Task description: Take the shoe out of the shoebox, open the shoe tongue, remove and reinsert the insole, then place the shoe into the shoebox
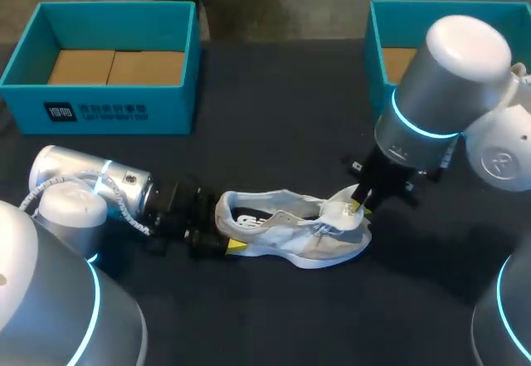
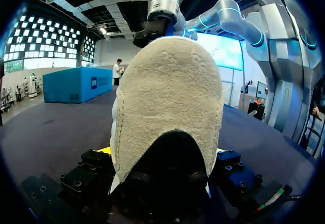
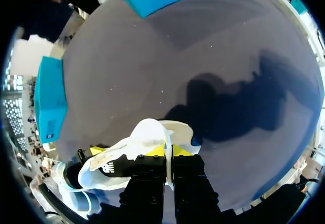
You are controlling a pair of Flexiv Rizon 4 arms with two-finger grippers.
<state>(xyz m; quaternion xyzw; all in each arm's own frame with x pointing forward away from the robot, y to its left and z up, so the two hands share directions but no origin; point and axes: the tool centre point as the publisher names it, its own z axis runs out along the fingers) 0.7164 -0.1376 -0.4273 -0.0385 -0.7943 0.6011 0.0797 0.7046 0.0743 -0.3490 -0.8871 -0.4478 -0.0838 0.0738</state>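
Shoe: white and pale grey, low-cut, with a beige textured heel panel and a dark patch inside the heel opening. It stands sole-down on the dark desk, outside both boxes, heel toward the left arm and toe toward the right arm.

Left hand: level with the desk, its two fingers one on each side of the heel and clamped on it.

Right hand: above the forefoot, pointing down, fingers together and pinching the white tongue, which is lifted away from the shoe opening.

Left shoebox and right shoebox: teal, open, at the far edge of the desk, well apart from the shoe.
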